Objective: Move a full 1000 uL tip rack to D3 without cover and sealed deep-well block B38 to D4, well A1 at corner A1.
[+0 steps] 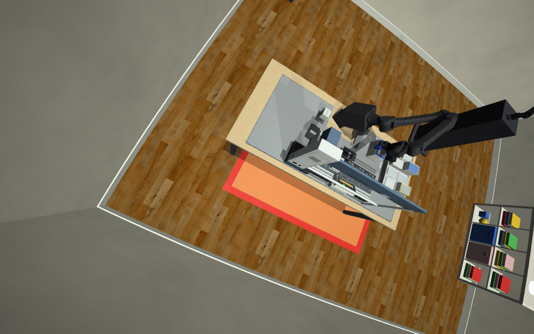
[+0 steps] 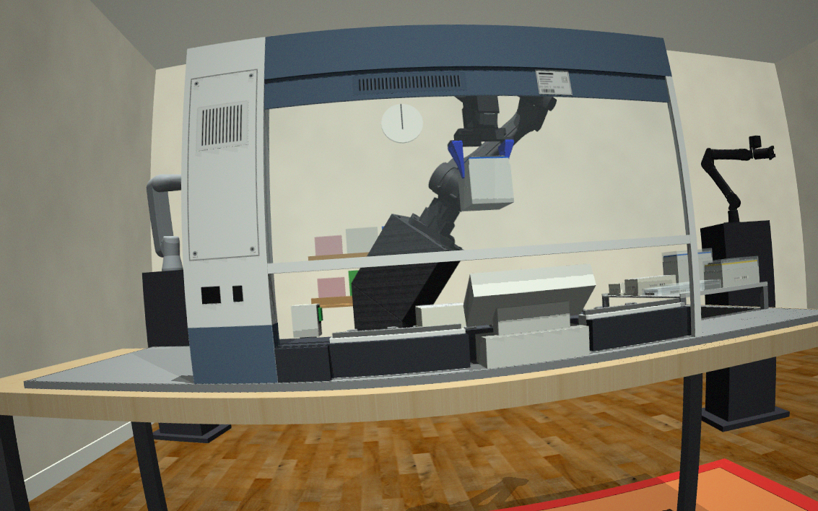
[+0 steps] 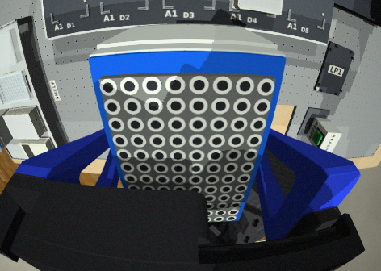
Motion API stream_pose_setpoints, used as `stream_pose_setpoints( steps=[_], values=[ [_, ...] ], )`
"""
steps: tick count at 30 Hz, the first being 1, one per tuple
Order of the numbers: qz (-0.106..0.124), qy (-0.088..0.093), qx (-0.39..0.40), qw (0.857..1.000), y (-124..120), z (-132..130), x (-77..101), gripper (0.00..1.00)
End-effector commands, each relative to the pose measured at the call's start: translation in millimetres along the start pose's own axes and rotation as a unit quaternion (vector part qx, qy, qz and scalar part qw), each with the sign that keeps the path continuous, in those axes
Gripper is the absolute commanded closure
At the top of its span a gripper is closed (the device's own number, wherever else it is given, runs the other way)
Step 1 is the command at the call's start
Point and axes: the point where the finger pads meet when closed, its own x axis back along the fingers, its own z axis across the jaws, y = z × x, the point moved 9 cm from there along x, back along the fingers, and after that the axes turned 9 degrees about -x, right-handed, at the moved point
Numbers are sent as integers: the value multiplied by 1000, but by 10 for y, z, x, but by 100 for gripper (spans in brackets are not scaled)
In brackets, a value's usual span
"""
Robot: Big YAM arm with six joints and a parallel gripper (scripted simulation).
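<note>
My gripper (image 3: pixel 187 129) is shut on a tip rack (image 3: pixel 187 131) with a blue plate and a full field of pale rings on grey, no cover on it. It hangs high in the air above the deck (image 2: pixel 486 180), also seen from the overhead camera (image 1: pixel 379 150).
The shelf with several racks and blocks (image 3: pixel 18 110) lies at the left of the wrist view and at the right in the front view (image 2: pixel 710 270). A dark box marked LP1 (image 3: pixel 335 68) and a small device with a green light (image 3: pixel 323 134) sit at the right. The enclosure's frame (image 2: pixel 463 60) spans overhead.
</note>
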Motion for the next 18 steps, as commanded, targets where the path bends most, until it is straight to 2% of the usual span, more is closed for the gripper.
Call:
stream_pose_setpoints(
  steps=[1,18],
  values=[
    [-21,-4,8,1000,297,103,136,100],
    [-21,-3,8,1000,1046,208,124,100]
  ],
)
